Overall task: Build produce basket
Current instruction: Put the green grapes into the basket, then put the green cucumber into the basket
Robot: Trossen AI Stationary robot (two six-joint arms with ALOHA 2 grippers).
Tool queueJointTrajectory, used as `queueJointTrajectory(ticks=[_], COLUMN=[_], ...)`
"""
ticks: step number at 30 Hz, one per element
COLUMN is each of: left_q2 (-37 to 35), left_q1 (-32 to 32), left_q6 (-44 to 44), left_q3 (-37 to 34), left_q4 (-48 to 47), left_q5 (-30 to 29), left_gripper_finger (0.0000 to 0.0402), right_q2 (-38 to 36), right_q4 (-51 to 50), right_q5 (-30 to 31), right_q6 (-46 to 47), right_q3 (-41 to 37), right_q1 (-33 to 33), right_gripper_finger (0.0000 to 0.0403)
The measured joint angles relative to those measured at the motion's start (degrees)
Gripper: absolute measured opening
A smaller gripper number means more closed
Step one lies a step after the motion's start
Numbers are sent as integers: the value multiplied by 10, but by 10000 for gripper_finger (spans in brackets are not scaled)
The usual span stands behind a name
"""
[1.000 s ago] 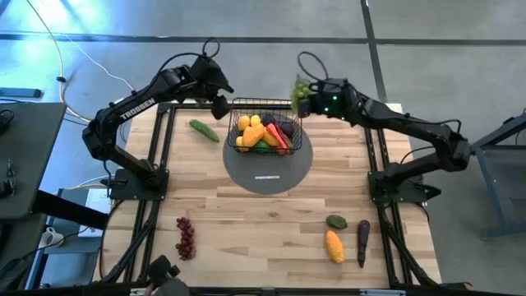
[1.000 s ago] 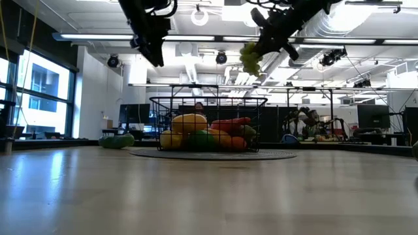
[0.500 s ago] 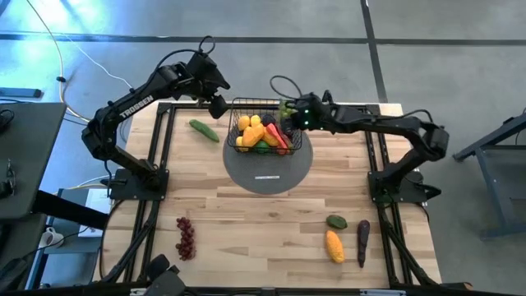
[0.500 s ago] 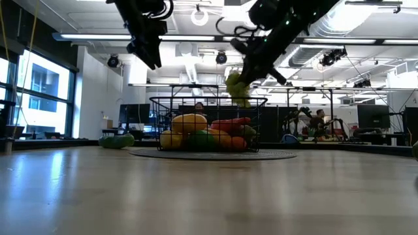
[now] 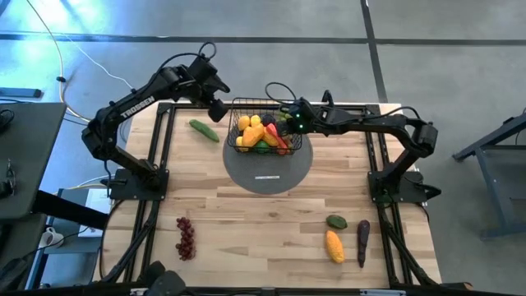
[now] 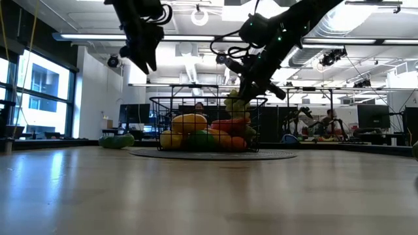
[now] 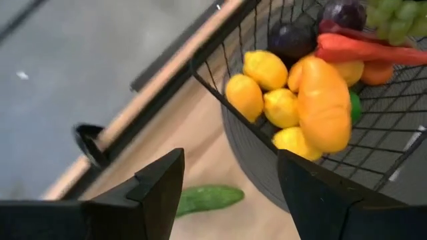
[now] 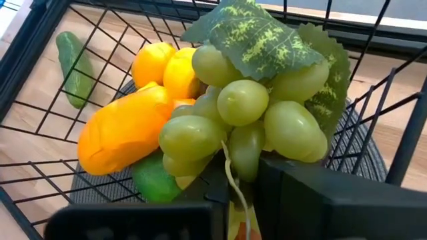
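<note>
Right claw (image 5: 285,120) clamped on green grapes (image 8: 248,113), over basket (image 5: 241,104) at bench's far edge.
Lower into right-side gap, then release; left claw (image 5: 215,106) half open, empty.

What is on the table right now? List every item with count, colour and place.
basket: one, black wire, on the mat, part filled
mat: one, grey, round, table's middle
lemons: at least four, yellow, in basket
mango: one, orange, in basket
green grapes: one bunch, held over basket
cucumber: one, green, left of basket
red grapes: one bunch, near-left table
mango, loose: one, orange, near-right
eggplant: one, dark purple, beside it
green fruit: one, near-right
left gripper: open, empty, raised beside basket
right gripper: shut on green grapes
</note>
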Motion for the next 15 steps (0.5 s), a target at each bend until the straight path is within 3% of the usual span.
queueJointTrajectory(ticks=[5,15], left_q2=[1,1], left_q1=[0,21], left_q6=[-12,39], left_q3=[-27,-35], left_q4=[0,0], left_q5=[13,-14], left_gripper_finger=[227,227], right_q2=[0,-3], right_q4=[0,1], right_q5=[-7,-11], right_q6=[-1,0], right_q3=[0,0], right_q1=[-1,-2], right_gripper_finger=[56,166])
